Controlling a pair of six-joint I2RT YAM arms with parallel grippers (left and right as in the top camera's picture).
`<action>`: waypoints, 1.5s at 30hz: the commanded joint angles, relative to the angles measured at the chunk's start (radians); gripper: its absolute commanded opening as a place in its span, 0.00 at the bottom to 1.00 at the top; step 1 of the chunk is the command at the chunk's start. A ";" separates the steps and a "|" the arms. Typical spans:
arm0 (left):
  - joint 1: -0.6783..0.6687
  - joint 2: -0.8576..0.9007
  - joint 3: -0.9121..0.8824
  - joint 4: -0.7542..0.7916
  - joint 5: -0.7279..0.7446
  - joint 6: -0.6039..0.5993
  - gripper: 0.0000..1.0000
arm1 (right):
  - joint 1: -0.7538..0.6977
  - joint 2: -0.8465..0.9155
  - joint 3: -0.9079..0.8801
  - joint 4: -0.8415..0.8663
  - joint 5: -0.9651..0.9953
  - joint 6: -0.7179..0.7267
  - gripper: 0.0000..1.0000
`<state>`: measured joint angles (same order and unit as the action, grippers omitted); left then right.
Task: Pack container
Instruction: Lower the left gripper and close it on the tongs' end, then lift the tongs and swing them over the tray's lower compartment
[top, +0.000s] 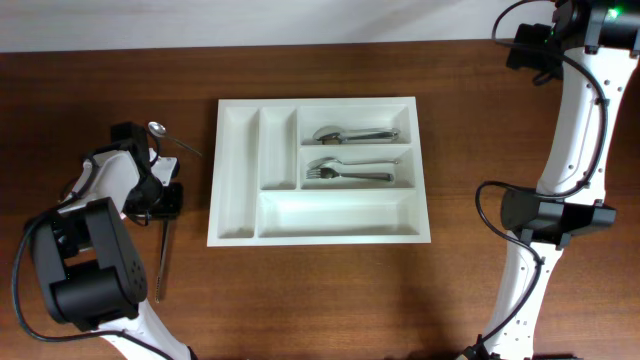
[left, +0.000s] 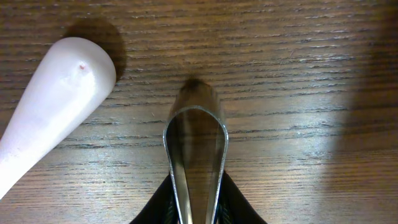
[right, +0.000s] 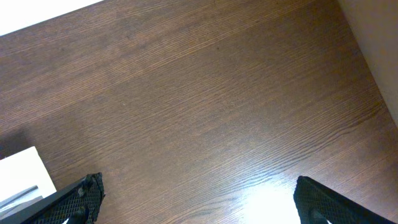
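White container (top: 340, 213) well right of left gripper (top: 165, 199), clamped on metal utensil (left: 196, 149), right gripper (right: 196, 199) spread wide

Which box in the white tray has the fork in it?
In the white tray, the middle wide compartment holds the fork; the spoon lies in the one above it, and the other three are empty.

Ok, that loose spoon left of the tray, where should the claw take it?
Probably the thin handle of the spoon, about midway, coming straight down from above and closing across it. It lies flat on the table, and the round bowl looks too wide to pinch.
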<state>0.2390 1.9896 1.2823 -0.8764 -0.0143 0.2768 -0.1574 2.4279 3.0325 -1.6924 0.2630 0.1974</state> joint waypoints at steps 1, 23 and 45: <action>0.000 0.057 -0.023 -0.030 0.045 0.001 0.02 | -0.001 -0.041 0.014 -0.006 -0.002 -0.006 0.99; 0.000 0.057 0.310 -0.274 0.045 -0.002 0.02 | -0.001 -0.041 0.014 -0.006 -0.002 -0.006 0.99; -0.101 0.056 0.696 -0.447 0.205 0.070 0.02 | -0.001 -0.041 0.014 -0.006 -0.002 -0.006 0.99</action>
<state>0.1848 2.0426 1.9404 -1.3224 0.1215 0.3008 -0.1574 2.4279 3.0325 -1.6924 0.2630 0.1974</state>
